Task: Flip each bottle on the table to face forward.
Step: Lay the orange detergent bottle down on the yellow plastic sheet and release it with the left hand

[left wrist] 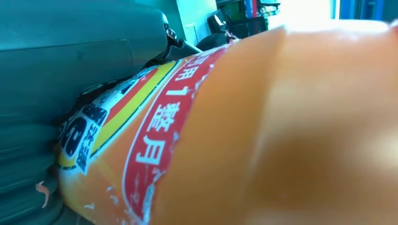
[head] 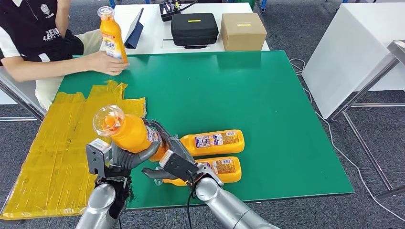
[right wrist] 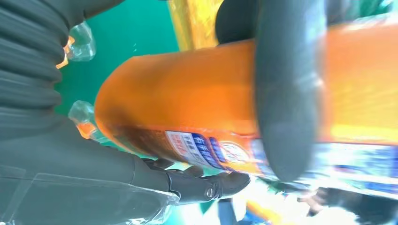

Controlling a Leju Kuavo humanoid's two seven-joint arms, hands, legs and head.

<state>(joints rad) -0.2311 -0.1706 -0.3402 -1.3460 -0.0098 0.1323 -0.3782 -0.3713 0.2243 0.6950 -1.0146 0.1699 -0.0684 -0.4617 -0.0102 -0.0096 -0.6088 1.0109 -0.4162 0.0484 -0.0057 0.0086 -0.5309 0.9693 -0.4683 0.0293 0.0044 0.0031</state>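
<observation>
The left (head: 125, 157) hand has fingers (head: 143, 155) wrapped round one bottle (head: 126, 131); smooth plastic, likely slippery and weighty, best gripped mid-body

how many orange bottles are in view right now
4: one held up in the left robot hand, two lying side by side on the green table, one held upright by a person at the far left corner.

The head view looks forward and down from high on the robot over the green-topped table (head: 267, 95), its arms entering from below. Both wrist views sit very close behind their own hands, turned on their side. All three share the lifted orange plastic bottle with a clear cap (head: 125, 131) (left wrist: 281, 140) (right wrist: 187, 108).
</observation>
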